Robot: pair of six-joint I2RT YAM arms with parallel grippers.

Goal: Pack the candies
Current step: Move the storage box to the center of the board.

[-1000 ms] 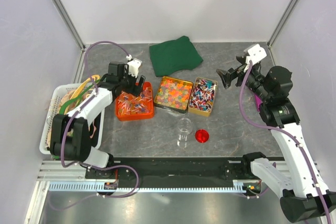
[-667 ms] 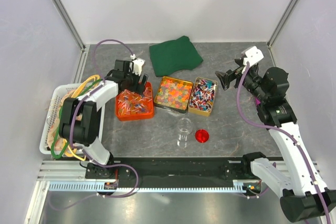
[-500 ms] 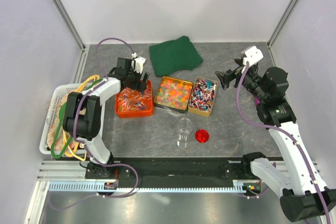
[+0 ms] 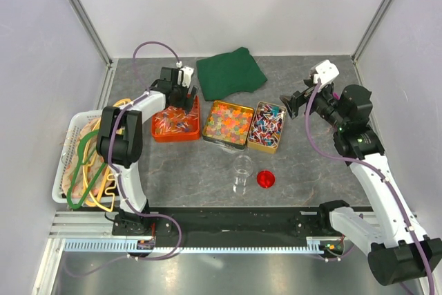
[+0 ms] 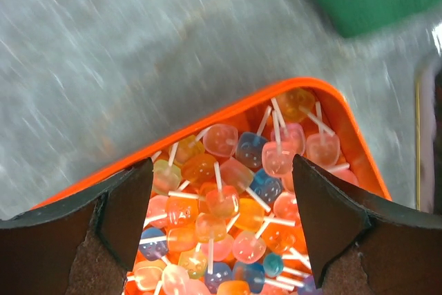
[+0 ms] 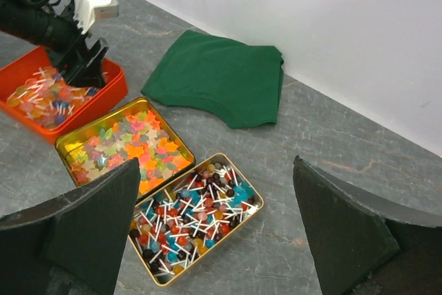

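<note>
**While both arms hang open-jawed, the sweets lie in their tin**

Where the grey stone-patterned bench [image 4: 311,164] is most crowded, the small loose gummy candies [image 4: 228,122] in orange, yellow, pink and green fill a square gold metal tin [image 4: 222,144]. That tin sits at the centre, near a folded dark green cloth [image 4: 230,72]. Just beside it on the right lies a second gold tin [image 4: 266,127], heaped with red, blue and white lollipops on sticks. On its left is a bright orange plastic tray [image 4: 173,138] of pastel lollipops.

The left end effector [image 5: 221,164] hangs over the far end of that orange tray, jaws spread wide with nothing between them. Its own camera shows lollipops and the tray's rim below.

The right end effector [image 6: 215,162] is held above the bench to the right of the lollipop tin, also spread and empty — well apart from the gummies.

Nearer the arm bases stand a clear plastic cup [image 4: 242,174] and, just beside it, a round red lid [image 4: 266,179]. A white slatted basket [image 4: 59,170] sits at the bench's left edge.
</note>
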